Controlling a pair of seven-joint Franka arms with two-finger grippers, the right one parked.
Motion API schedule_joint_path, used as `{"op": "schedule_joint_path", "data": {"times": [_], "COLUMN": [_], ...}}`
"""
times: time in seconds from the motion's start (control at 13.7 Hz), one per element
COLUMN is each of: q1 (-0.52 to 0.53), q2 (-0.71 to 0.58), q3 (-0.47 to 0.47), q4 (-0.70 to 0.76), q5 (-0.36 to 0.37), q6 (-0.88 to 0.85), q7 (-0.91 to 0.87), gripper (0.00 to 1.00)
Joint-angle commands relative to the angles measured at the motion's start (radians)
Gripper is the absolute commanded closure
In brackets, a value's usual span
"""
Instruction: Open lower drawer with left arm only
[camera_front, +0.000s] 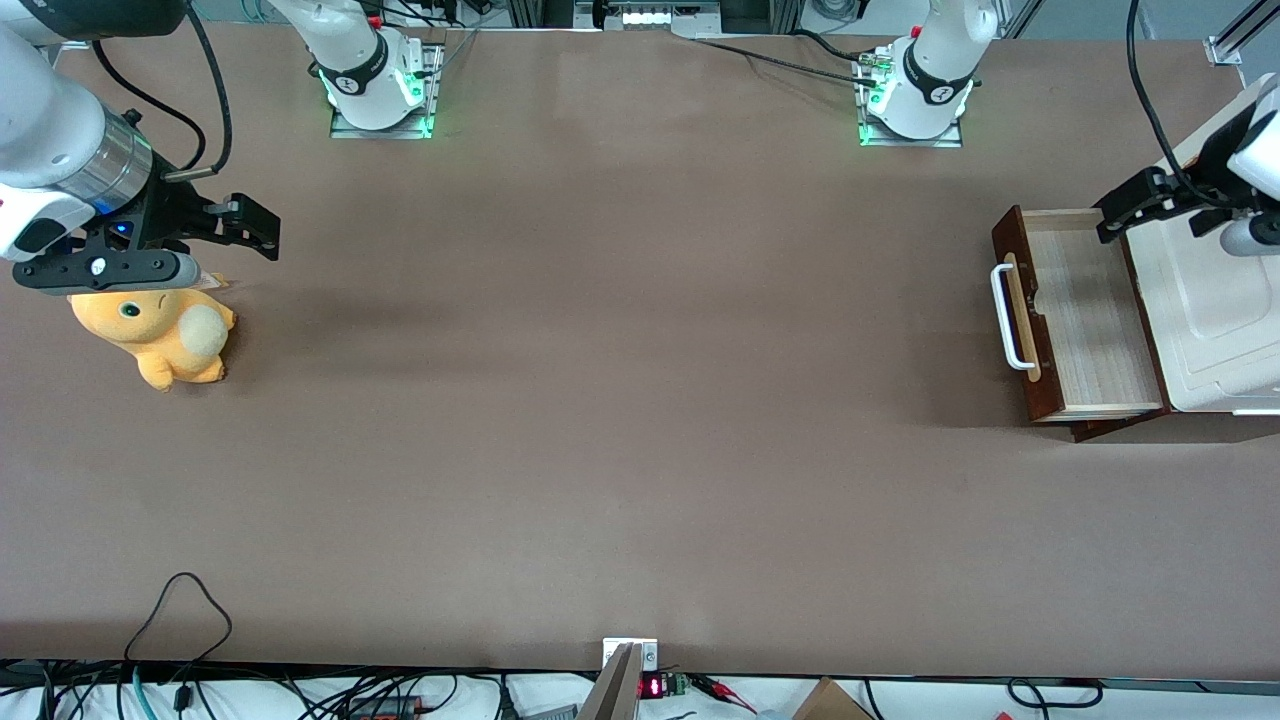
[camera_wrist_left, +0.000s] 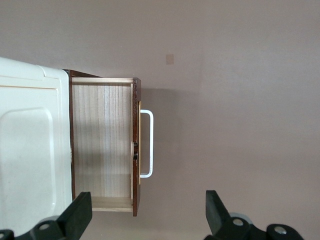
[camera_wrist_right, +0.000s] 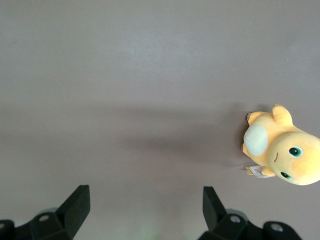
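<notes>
Overhead, gripper (camera_front: 1125, 210) splayed above lower drawer (camera_front: 1085, 320)

Left arm (camera_front: 1255, 150): white jointed links with a black cable routed from above. Its round white base (camera_front: 925, 85) carries a black collar band, bolted to a metal plate lit green at the tabletop's edge. Gripper (camera_front: 1125, 215): black, two wedge-shaped fingers (camera_wrist_left: 77, 215) set wide apart, round screw heads on the finger mounts.

Dark brown lower drawer (camera_front: 1085, 318) pulled open, seemingly empty.
</notes>
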Motion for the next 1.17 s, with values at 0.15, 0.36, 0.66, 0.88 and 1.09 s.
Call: {"op": "schedule_joint_path", "data": {"times": [0.15,0.36,0.66,0.88,1.09], "q1": [-0.006,-0.006,-0.006,-0.003,0.001], "q2": [-0.093,-0.101,-0.087,-0.083,-0.083], "q3": [0.033,0.036,0.037,0.026,0.026], "q4": [-0.110,-0.111,-0.093,-0.087,-0.085], "q5": [-0.053,-0.053,-0.051,-0.040,-0.042], "q6": [0.035,0.034,0.031,0.029,0.021], "q7": [0.029,0.023,0.020,0.021,0.038], "gripper": [0.00,0.00,0.00,0.00,0.00]}}
